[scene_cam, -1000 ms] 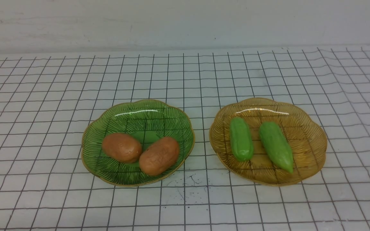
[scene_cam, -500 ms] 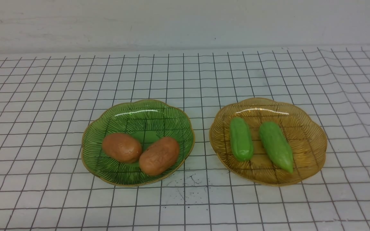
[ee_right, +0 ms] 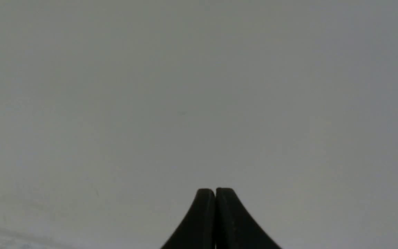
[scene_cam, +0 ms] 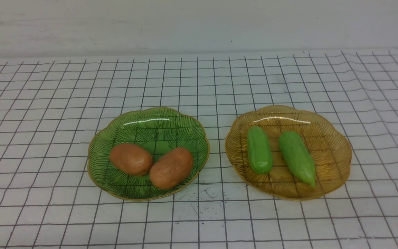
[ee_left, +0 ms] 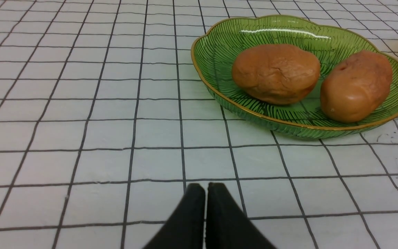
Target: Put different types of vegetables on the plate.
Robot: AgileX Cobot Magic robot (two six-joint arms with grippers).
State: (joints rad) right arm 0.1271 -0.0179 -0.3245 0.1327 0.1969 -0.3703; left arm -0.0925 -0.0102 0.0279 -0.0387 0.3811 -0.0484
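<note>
Left gripper (ee_left: 206, 186) closed, empty, low over the desk (ee_left: 81, 138); both potatoes (ee_left: 276, 73) in the green plate (ee_left: 212, 58) ahead of it. Right gripper (ee_right: 215, 191) closed, empty, facing blank wall. Both gourds (scene_cam: 259, 149) on amber plate (scene_cam: 333, 152).

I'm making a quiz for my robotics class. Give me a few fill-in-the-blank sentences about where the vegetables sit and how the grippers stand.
1. Both potatoes lie in the ____ plate.
2. The two green gourds lie in the ____ plate.
3. The pointed gourd lies on the robot's ____ of the blunt-ended gourd.
4. The left gripper and the right gripper are both ____.

Missing words: green; amber; right; shut
</note>
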